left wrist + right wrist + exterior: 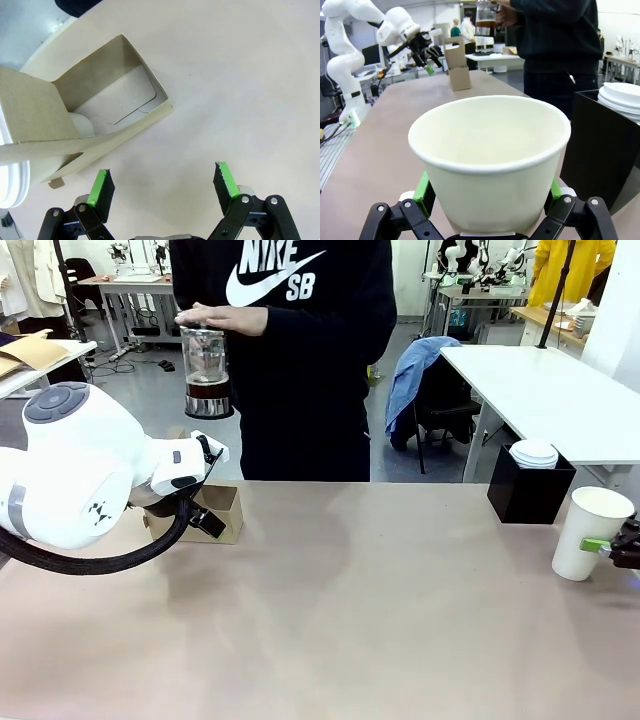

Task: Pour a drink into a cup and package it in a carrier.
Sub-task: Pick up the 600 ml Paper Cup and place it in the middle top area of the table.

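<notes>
The person holds a glass carafe (207, 370) up at chest height, with the dark brown drink (208, 390) low in it. A white paper cup (590, 532), lidless and empty (490, 160), stands on the table at the far right. My right gripper (622, 546) is shut on its sides, a green pad (422, 187) pressed against each side. The brown cardboard carrier (222, 512) sits at the left of the table, seen from above as an open box (107, 107). My left gripper (162, 182) hangs open just beside it, with only bare tabletop between its fingers.
A black box (530, 490) holding a stack of white lids (533, 453) stands behind the cup. A white rounded rim (9, 182) shows beside the carrier; I cannot tell what it is. The person stands at the far edge, centre-left.
</notes>
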Robot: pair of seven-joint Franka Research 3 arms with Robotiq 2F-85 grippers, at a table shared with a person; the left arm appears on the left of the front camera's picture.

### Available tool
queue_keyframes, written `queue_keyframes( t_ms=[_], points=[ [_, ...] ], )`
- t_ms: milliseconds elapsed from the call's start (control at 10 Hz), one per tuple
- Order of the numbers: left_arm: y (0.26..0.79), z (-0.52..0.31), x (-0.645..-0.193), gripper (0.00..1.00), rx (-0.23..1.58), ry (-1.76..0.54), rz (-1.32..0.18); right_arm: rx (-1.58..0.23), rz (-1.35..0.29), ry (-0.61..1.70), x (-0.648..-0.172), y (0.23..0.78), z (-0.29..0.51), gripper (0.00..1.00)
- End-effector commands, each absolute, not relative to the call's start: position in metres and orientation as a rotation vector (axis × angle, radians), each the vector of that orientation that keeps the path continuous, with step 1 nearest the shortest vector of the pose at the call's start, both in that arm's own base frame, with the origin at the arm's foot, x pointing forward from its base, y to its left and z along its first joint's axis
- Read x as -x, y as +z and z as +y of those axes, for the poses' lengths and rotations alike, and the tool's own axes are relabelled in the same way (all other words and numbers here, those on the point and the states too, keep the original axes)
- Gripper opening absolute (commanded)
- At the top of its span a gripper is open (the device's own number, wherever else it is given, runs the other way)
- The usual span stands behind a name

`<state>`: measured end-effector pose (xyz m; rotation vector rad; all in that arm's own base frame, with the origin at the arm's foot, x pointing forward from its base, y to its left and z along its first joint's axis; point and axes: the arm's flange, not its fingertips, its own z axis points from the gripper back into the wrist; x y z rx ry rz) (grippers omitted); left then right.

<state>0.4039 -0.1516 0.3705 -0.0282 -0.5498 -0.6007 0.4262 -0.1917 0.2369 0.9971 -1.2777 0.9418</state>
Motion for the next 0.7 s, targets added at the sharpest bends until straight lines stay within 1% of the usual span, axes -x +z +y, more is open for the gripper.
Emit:
queue_keyframes(
  t_ms=[0, 100, 400, 500, 600],
  points=[
    [0.37, -0.152, -0.404, 1.0, 0.029, -0.601, -0.55, -0.995, -1.269, 0.933, -0.426, 0.238, -0.189, 1.0],
    [0.37, -0.152, -0.404, 1.0, 0.029, -0.601, -0.55, -1.004, -1.271, 0.909, -0.427, 0.238, -0.191, 0.8],
    [0.37, -0.152, -0.404, 1.0, 0.029, -0.601, -0.55, -1.0, -1.276, 0.942, -0.426, 0.236, -0.191, 0.8],
    [0.37, -0.152, -0.404, 1.0, 0.029, -0.601, -0.55, -1.001, -1.275, 0.938, -0.426, 0.234, -0.191, 0.85],
    [0.37, -0.152, -0.404, 1.0, 0.029, -0.601, -0.55, -0.947, -1.307, 0.833, -0.418, 0.26, -0.182, 0.81]
  ],
)
